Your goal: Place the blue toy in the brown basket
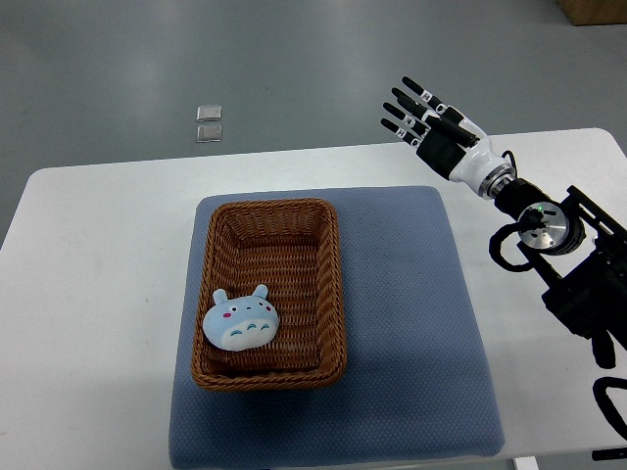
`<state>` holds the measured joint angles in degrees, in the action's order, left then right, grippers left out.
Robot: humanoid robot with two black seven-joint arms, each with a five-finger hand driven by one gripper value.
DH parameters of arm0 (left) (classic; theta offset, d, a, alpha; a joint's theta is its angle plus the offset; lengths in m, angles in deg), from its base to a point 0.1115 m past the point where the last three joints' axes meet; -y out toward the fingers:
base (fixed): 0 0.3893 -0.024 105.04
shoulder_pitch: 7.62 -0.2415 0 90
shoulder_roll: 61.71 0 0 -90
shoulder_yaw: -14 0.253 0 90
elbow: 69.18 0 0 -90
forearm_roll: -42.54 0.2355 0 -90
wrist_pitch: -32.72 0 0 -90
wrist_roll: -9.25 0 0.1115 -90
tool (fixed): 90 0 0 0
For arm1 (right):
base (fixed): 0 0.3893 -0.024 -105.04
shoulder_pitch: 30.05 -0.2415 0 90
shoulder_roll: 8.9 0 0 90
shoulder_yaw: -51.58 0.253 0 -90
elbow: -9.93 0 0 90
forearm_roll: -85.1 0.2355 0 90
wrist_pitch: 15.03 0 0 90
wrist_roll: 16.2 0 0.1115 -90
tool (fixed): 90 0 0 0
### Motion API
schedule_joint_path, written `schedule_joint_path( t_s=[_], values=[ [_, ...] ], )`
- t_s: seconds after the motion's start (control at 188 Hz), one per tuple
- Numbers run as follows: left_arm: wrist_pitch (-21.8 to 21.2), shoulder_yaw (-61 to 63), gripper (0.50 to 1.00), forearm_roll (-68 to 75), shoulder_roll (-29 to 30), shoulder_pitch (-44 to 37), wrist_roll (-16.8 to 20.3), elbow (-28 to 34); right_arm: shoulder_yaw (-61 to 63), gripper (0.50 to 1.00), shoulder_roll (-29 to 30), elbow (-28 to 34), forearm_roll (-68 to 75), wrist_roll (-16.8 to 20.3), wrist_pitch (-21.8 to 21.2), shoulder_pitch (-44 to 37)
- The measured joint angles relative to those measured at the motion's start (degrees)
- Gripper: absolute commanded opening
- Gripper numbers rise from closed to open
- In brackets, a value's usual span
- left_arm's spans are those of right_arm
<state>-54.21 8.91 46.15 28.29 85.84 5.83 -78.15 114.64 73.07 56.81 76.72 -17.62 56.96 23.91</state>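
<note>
A light blue plush toy [242, 320] with small ears lies inside the brown wicker basket [328, 284], toward its near left side, leaning on the left wall. The basket stands on a blue mat [411, 313]. My right hand [423, 116] is raised over the table's far right edge, well away from the basket, fingers spread and straight, holding nothing. The left arm does not show.
The mat lies on a white table [88, 274]. Two small clear squares [209, 122] lie on the grey floor beyond the table. A brown box corner [598, 10] shows at the top right.
</note>
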Motion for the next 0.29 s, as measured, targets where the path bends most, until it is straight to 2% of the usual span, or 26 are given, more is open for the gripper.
schedule_joint_path(
  t_s=[0.293],
  values=[
    [0.0,0.0,1.0,0.0,0.0,0.0,0.0,0.0,0.0,0.915,0.3,-0.9,5.3,-4.5,-0.2,2.0]
  ],
)
